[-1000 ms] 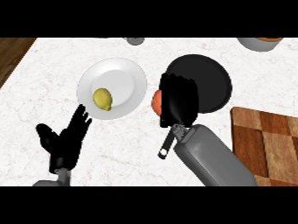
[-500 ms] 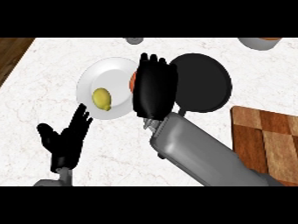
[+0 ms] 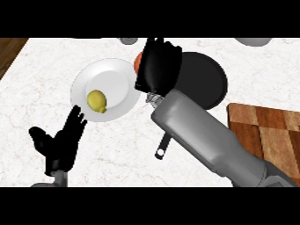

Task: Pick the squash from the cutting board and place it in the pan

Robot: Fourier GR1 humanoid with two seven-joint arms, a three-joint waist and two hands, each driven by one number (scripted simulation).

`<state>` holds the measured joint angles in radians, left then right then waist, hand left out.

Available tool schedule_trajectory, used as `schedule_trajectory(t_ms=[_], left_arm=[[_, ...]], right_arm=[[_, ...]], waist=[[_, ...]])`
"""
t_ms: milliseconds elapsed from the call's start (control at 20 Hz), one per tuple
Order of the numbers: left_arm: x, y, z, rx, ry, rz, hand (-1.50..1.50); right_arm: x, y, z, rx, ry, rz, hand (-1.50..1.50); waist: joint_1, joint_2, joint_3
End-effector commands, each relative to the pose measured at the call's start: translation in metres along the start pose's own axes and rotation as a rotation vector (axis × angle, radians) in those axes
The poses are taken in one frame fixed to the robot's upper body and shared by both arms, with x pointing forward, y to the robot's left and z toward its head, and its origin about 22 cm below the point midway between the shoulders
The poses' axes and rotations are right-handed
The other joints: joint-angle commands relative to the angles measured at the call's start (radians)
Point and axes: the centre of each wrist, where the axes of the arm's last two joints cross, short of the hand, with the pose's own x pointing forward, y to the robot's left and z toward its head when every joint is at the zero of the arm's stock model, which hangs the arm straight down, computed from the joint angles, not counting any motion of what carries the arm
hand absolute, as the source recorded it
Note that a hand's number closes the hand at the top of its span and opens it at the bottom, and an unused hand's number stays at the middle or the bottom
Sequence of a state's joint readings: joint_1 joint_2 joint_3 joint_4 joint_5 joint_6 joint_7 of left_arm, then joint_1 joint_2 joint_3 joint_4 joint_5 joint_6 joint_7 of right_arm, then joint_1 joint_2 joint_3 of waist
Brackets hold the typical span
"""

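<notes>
**Squash in the right hand, at the pan's left rim**

The right hand stands in the upper middle of the frame, its back toward me and its fingers pointing to the top edge. It is closed round the squash, which shows only as a thin orange-red sliver at the hand's left side. So little of it peeks out that I cannot tell which way its long axis runs or where its ends point.

The squash sits between the white plate and the black pan, just over the gap where their rims come close. The hand itself overlaps the pan's left rim. The pan's handle runs down toward the lower middle of the frame, partly hidden by the grey forearm.

A yellow lemon lies on the lower left part of the plate.

The cutting board, with its brown wood stripes, lies at the right edge, below the pan.

The left hand rests at the lower left over the white marble counter, fingers spread and straight, holding nothing.
</notes>
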<state>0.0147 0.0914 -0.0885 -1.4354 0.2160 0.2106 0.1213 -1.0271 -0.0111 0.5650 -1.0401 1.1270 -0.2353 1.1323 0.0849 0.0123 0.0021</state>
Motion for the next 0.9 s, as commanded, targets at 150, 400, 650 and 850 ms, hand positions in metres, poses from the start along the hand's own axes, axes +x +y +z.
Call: schedule_trajectory(t_ms=[150,400,650,850], left_arm=[[-0.013,0.005,0.007,0.022,0.024,0.013,0.0],[-0.005,0.0,-0.01,0.036,0.013,0.007,0.0],[0.0,-0.005,0.002,0.013,0.007,0.006,0.0],[-0.002,0.004,0.011,0.001,0.011,-0.002,0.0]], right_arm=[[-0.027,0.042,-0.034,-0.075,0.165,-0.024,1.5],[-0.051,0.06,-0.051,-0.081,0.203,-0.07,1.5],[-0.109,0.077,-0.077,-0.082,0.229,-0.082,1.5],[-0.131,0.085,-0.085,0.057,0.362,0.116,-1.5]], waist=[[-0.024,0.008,-0.003],[-0.037,0.011,-0.002],[-0.017,0.019,-0.001],[0.0,0.017,-0.002]])
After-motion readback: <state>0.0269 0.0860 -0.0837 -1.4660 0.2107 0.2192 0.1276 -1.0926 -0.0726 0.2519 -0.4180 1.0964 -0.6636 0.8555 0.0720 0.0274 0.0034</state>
